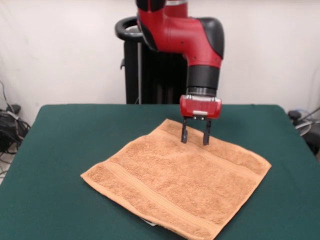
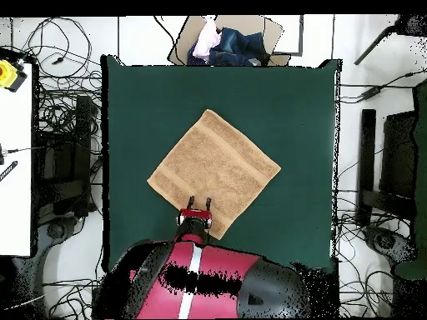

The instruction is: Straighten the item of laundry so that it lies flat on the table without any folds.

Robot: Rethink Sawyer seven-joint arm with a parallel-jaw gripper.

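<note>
While you assess the next move, note that the gripper (image 1: 195, 137) stands directly over the towel (image 1: 177, 177), near its upper corner in the front view, with the two dark fingers (image 1: 184, 133) spread apart and nothing between them. Their tips sit at or just above the cloth; contact cannot be confirmed from either view. Almost the whole towel lies below and to the lower left of the fingers in the front frame, so any smoothing stroke would run that way.

The towel lies spread near the middle of the table (image 1: 60, 150), turned diamond-wise to its edges, with corners at upper centre, left, right and bottom of the front frame. In the overhead view the gripper (image 2: 199, 202) hangs over the lower edge of the towel (image 2: 213, 171).

Material: orange-tan terry pile, soft and slack, with flatter woven bands running parallel to two opposite edges. A small white label (image 1: 148, 221) peeks from under the bottom edge. The surface appears flat with only a faint swell near the middle; I judge the task nearly complete. The table top is dark green and felt-like, likely to drag on the cloth.
</note>
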